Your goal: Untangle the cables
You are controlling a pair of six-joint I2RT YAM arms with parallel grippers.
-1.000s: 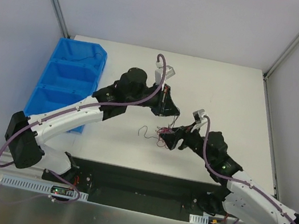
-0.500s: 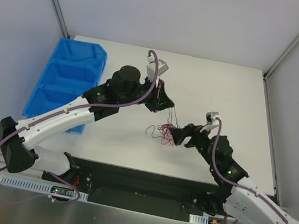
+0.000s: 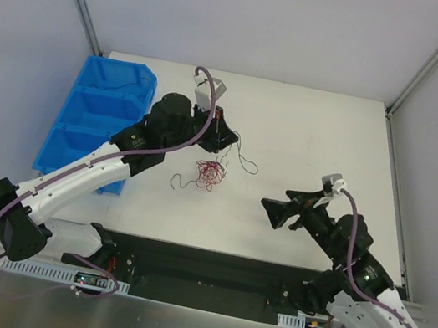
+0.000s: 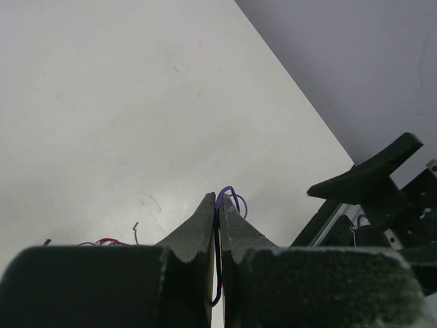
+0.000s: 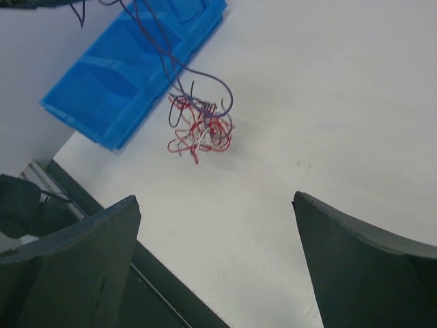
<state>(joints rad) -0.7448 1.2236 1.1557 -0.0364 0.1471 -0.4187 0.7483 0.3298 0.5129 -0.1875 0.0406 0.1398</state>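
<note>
My left end effector (image 4: pixel 218 203) is fully closed and pinches one dark purple strand of the cables (image 3: pixel 209 172); in the left wrist view the strand shows as a small loop past the fingertips. The rest of the cables form a mostly red clump hanging from this strand, just nearward of the left end effector, over the left-centre of the desk (image 3: pixel 317 139). I cannot tell whether the clump touches the surface. My right end effector (image 5: pixel 213 203) stands wide open and holds nothing. The clump lies to its left and somewhat farther away, well apart. The held strand's long axis runs up and down. The left arm is the one nearer to the clump. A blue bin (image 3: pixel 97 109) sits at the desk's left edge. No brand, label or writing is legible.
</note>
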